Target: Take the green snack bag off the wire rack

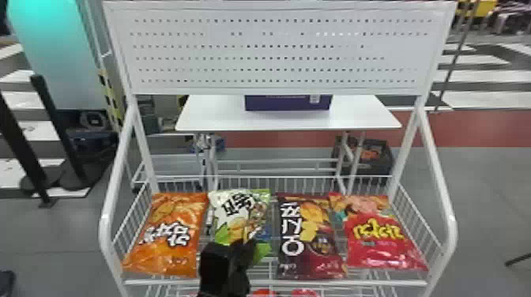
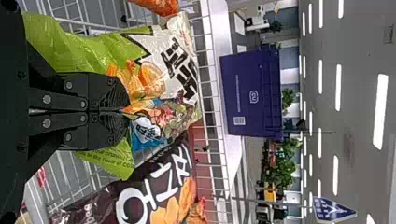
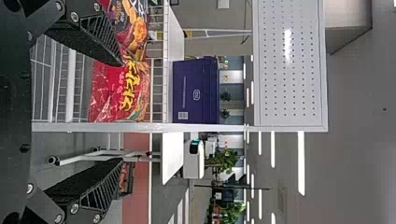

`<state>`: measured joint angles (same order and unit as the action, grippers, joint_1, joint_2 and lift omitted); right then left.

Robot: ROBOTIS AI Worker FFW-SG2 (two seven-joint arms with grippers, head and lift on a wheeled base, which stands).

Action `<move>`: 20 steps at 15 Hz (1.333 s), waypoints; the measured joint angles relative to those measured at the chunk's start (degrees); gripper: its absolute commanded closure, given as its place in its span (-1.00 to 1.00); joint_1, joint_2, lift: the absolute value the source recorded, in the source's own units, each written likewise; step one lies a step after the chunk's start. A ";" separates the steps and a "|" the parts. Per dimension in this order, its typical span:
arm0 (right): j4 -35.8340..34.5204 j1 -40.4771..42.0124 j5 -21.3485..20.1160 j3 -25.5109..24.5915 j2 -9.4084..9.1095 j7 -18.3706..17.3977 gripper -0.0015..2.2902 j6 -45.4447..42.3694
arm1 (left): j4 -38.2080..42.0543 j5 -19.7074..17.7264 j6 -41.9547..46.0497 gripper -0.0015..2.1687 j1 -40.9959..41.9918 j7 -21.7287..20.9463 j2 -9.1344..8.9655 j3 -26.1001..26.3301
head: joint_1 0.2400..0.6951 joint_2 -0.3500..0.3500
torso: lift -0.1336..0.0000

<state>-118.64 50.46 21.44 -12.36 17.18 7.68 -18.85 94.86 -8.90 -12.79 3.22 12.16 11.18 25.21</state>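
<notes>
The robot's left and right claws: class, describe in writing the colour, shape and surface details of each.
The left claw is matt black, with flat fingers that have rounded ends, small dark holes and silver-coloured screws. The right claw is black too; its fingers taper like wedges, with slanted ribs along their sides, roughly textured faces and silver-coloured screws at the joints.

Printed large: in white on the orange bag (image 1: 170, 252) and dark bag (image 1: 309, 252), in black on the green snack bag (image 1: 233, 219), in yellow on the red bag (image 1: 379, 250) — in smaller white characters on the purple box (image 2: 252, 81) and blue sign (image 2: 332, 211).
</notes>
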 measured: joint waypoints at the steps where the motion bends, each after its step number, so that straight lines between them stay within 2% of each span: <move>1: -0.01 0.00 0.00 0.03 -0.01 0.00 -0.85 0.00 | 1.27 -0.06 0.00 0.66 0.53 0.00 0.11 -0.13 | 0.14 0.00 | 1.00; 3: -0.08 -0.01 0.00 0.05 -0.03 -0.01 -0.85 0.00 | 4.77 -0.22 0.11 0.65 2.29 -0.04 0.95 -0.59 | 0.14 0.00 | 1.00; 7: -0.33 0.03 0.00 0.12 -0.07 0.00 -0.85 0.00 | 14.66 -0.34 0.99 0.65 9.30 0.67 4.09 -3.05 | 0.14 0.00 | 1.00; 11: -0.32 0.06 -0.01 0.14 -0.02 0.01 -0.85 0.00 | 25.04 -1.01 2.43 0.65 19.20 0.93 8.23 -9.25 | 0.14 0.00 | 1.00; 13: -0.28 0.00 0.03 0.23 0.14 0.02 -0.85 0.00 | 28.95 -1.83 6.34 0.65 25.20 0.48 9.89 -13.35 | 0.14 0.00 | 1.00; 17: -0.10 -0.10 0.16 0.32 0.32 0.01 -0.85 0.00 | 33.03 -4.88 17.64 0.65 36.47 -0.56 10.78 -22.05 | 0.14 0.00 | 1.00; 20: -0.10 -0.02 0.18 0.32 0.39 -0.02 -0.85 0.00 | 33.35 -6.39 22.80 0.65 41.64 -1.21 10.79 -25.76 | 0.14 0.00 | 1.00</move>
<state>-118.74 50.43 21.62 -12.04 17.57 7.65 -18.85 128.21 -15.30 10.01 44.86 10.96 21.97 -0.55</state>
